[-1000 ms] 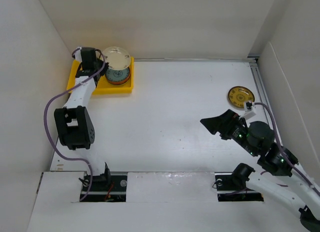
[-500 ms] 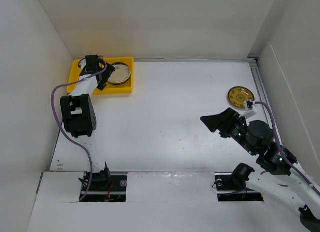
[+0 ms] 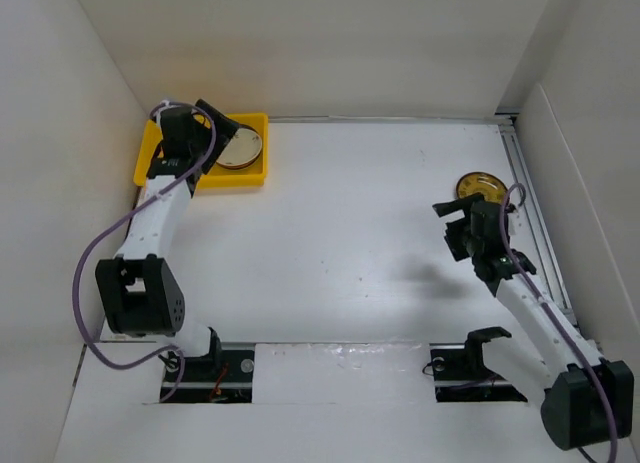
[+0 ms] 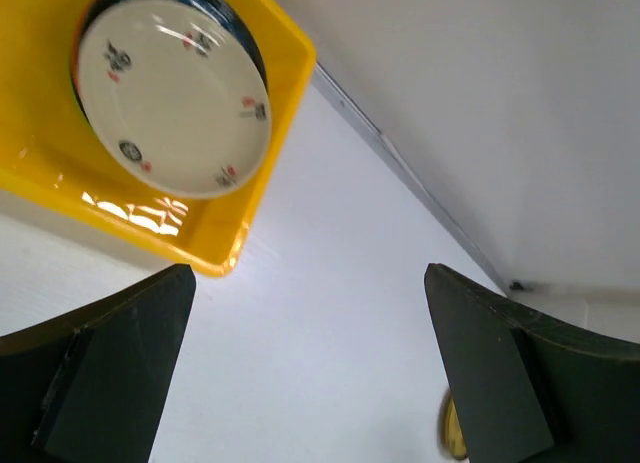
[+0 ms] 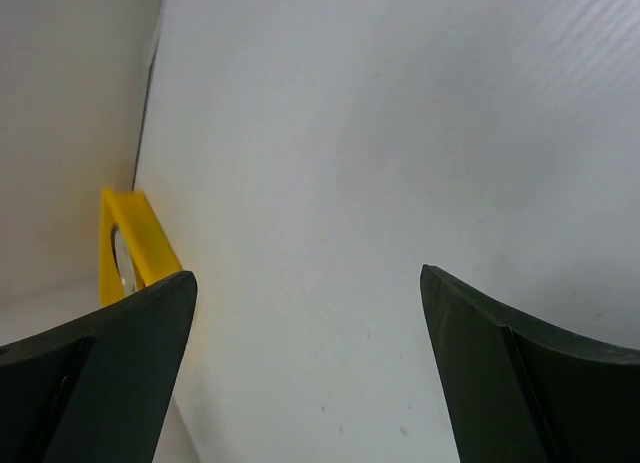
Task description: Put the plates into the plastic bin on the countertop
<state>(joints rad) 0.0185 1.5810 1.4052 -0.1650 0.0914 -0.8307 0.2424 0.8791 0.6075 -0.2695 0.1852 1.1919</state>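
Note:
The yellow plastic bin (image 3: 200, 171) sits in the countertop's far left corner. It holds a stack of plates (image 3: 243, 149) with a cream plate (image 4: 170, 101) on top. My left gripper (image 3: 205, 133) hovers over the bin's left part, open and holding nothing. In the left wrist view the bin (image 4: 240, 213) lies up and left of the open left gripper (image 4: 308, 273). A brown-and-gold plate (image 3: 481, 189) lies on the countertop (image 3: 340, 223) at the far right. My right gripper (image 3: 452, 228) stands open just beside it, pointing left. The right wrist view shows the right gripper (image 5: 307, 275) empty, the bin (image 5: 130, 238) far off.
White walls close the countertop on the left, back and right. A metal rail (image 3: 530, 198) runs along the right edge next to the brown-and-gold plate. An edge of that plate (image 4: 447, 428) shows past my left gripper's right finger.
My left gripper opened and let the cream plate down onto the stack in the bin, then drew back. My right arm swung toward the far right, up beside the brown-and-gold plate.

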